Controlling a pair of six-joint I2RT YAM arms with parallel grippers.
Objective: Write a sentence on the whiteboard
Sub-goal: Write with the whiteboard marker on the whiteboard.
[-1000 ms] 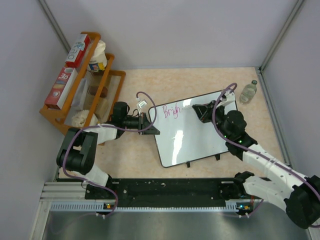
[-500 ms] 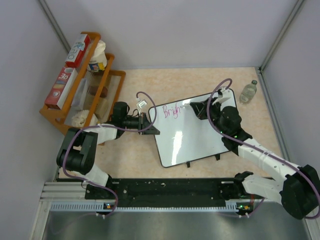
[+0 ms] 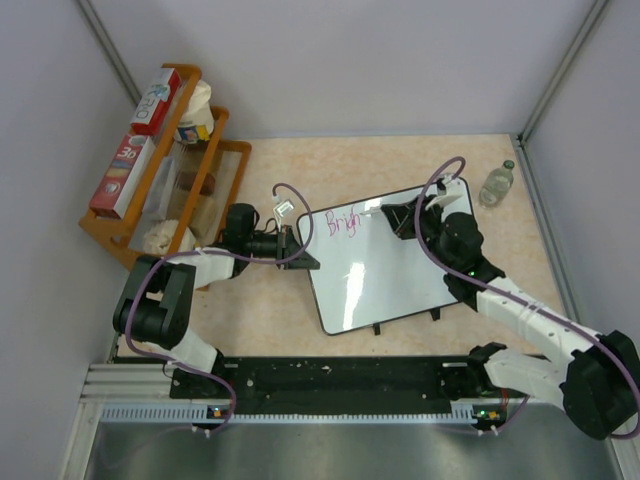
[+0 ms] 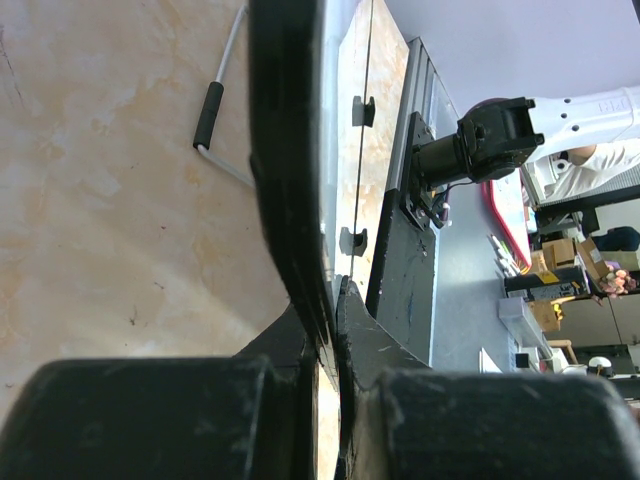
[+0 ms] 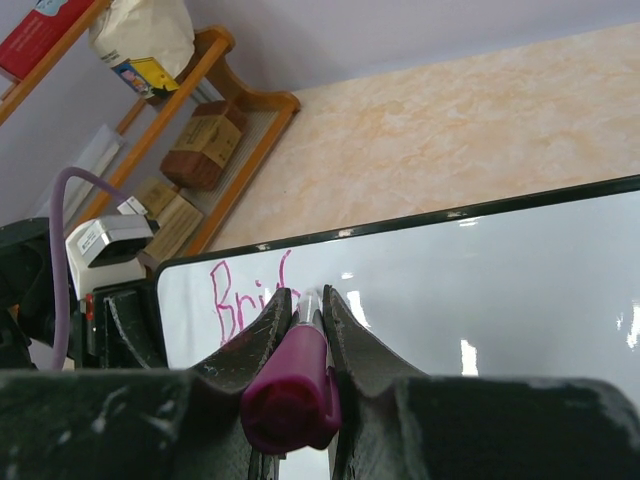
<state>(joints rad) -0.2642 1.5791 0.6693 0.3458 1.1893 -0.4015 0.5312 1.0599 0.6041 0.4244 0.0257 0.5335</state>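
The whiteboard [image 3: 385, 275] lies tilted on the table, glossy white with a thin black frame. Pink letters reading about "Brigh" [image 3: 342, 222] stand at its upper left; they also show in the right wrist view [image 5: 232, 297]. My left gripper [image 3: 300, 250] is shut on the whiteboard's left edge; in the left wrist view the black frame [image 4: 290, 180] runs between the closed jaws [image 4: 335, 300]. My right gripper [image 3: 395, 218] is shut on a magenta marker [image 5: 292, 390], its tip down at the whiteboard [image 5: 480, 280] just right of the last letter.
A wooden rack [image 3: 150, 185] with boxes and bags stands at the far left, and shows in the right wrist view [image 5: 210, 120]. A small clear bottle [image 3: 497, 183] stands at the far right. The arms' black base rail [image 3: 330, 385] runs along the near edge.
My right gripper has moved a little left and up along the board with the marker, closer to the letters. In the last half second it has barely moved. The left arm has not moved.
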